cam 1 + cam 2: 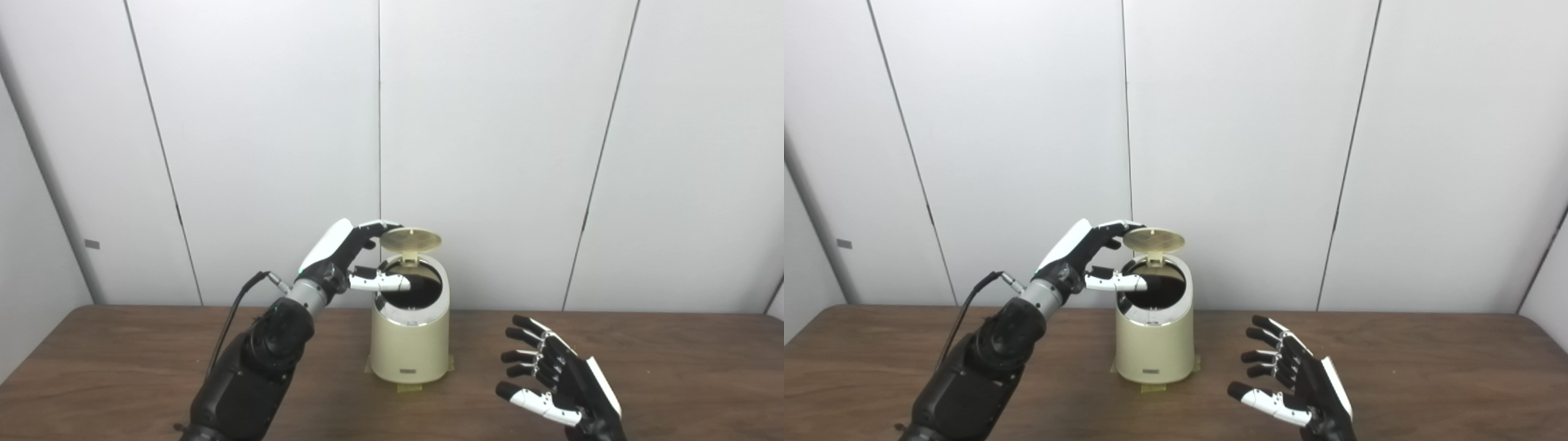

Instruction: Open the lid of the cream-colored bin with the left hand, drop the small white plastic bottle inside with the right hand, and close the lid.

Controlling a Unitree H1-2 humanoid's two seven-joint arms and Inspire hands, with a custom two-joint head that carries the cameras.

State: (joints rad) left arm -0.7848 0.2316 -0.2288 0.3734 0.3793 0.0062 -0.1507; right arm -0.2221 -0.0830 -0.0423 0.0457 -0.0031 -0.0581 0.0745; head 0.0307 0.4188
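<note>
Cream-colored bin [409,343] stands on the brown wooden table [122,361] near its back edge, just in front of the white panelled wall [490,122], with strips of yellowish tape [409,387] showing under its base. Its round lid [411,239] is tipped up on the hinge at the back, and the dark mouth below, ringed in shiny metal, is uncovered. The fingers [378,227] of my left hand [346,254] reach forward to the left edge of the raised lid, their tips touching or just at its rim, while my thumb [380,282] points across the left side of the opening, level with the metal ring. So my left hand is spread, fingers above and thumb below, with the lid edge between them; I cannot tell whether it is truly pinched. My left wrist slopes down and back to the dark forearm [251,373], which rises from the bottom edge with a black cable looping off it. My right hand [554,380] hovers low over the table, to the right of the bin and nearer me, palm turned left, fingers apart and holding nothing. The small white plastic bottle cannot be seen in either view.
</note>
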